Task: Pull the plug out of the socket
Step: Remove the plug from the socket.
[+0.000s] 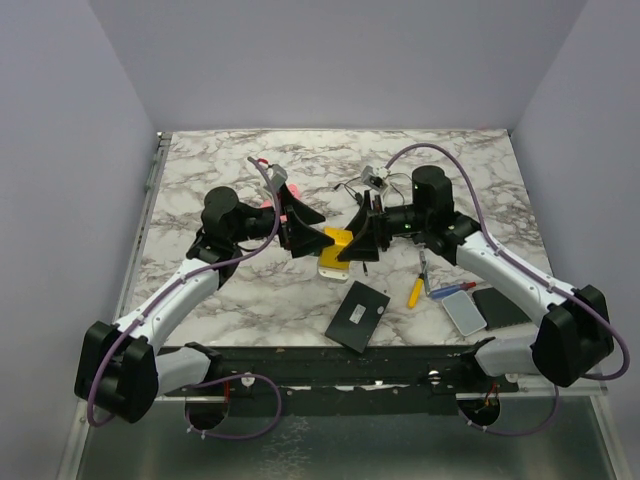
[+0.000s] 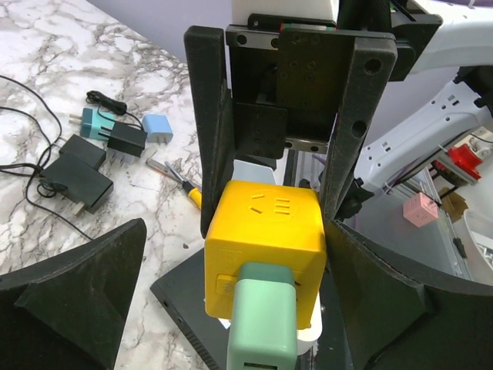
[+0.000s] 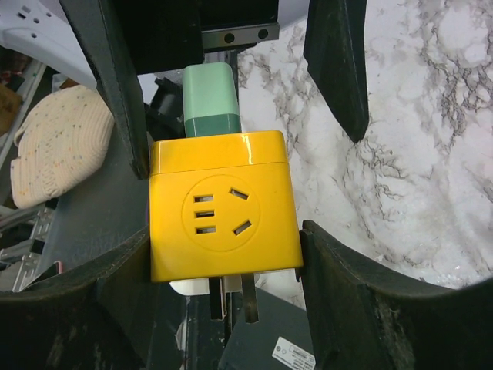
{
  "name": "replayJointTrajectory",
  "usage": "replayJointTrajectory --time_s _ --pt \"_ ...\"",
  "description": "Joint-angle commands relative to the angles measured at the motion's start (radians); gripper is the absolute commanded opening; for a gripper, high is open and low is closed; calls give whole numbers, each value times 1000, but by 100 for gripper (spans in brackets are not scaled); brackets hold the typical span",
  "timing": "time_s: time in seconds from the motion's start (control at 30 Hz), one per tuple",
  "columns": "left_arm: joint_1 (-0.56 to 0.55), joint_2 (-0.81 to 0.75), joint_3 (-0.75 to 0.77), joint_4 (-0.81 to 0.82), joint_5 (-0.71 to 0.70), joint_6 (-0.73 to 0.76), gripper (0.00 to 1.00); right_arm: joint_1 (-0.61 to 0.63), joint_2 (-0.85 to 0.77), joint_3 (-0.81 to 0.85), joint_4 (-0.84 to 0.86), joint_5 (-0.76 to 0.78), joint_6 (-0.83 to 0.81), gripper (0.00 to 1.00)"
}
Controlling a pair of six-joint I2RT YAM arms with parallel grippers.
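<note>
- The right gripper (image 3: 223, 231) clamps the yellow socket (image 3: 219, 204) by two opposite sides, near the middle of the marble surface (image 1: 250, 290).
- The green plug (image 2: 262, 324) sits plugged into the socket's 12 o'clock face in the right wrist view.
- The left gripper (image 2: 235, 223), at the socket's 9 o'clock from above, gapes wide, its fingers flanking the plug without touching it.

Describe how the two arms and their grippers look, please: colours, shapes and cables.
Both the left arm and the right arm have white links, bulky black joints and black bases. A purple cable runs in loops along each arm. The left gripper and the right gripper each carry two matte black, wedge-shaped fingers with a rough surface.
</note>
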Motion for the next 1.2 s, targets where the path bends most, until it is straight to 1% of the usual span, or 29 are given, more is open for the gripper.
replayJointTrajectory --time_s 0.0,0.1,0.23,0.37,0.43,0.53,0.57,0.67,0.77,0.9,1.0,1.17 --pt "25 -36 12 33 -18 4 99 8 -55 -26 66 65 21 0" --pt "59 -59 12 33 -19 7 99 -1 -68 -57 130 76 44 1" --pt "92 -75 16 32 -5 13 99 -14 -68 -61 140 62 42 0" --pt "110 -67 38 8 72 26 99 -53 -73 -81 177 28 53 0" --pt "115 -65 56 -48 98 61 99 -76 -70 -87 201 3 64 0" --pt "119 -71 88 -195 73 176 99 -88 -62 -74 196 -35 62 1" --pt "120 -68 94 -219 71 193 99 -91 -60 -69 193 -45 60 1" --pt "120 -50 98 -224 78 185 99 -99 -52 -47 154 -83 37 1" --pt "119 -29 105 -224 93 170 95 -100 -48 -23 102 -95 0 1" --pt "119 -19 108 -221 112 160 82 -101 -54 -1 78 -99 -20 1" --pt "117 -15 109 -215 132 153 76 -101 -56 2 77 -81 -26 1" --pt "103 -12 108 -211 142 145 74 -101 -42 12 73 -67 -34 1"
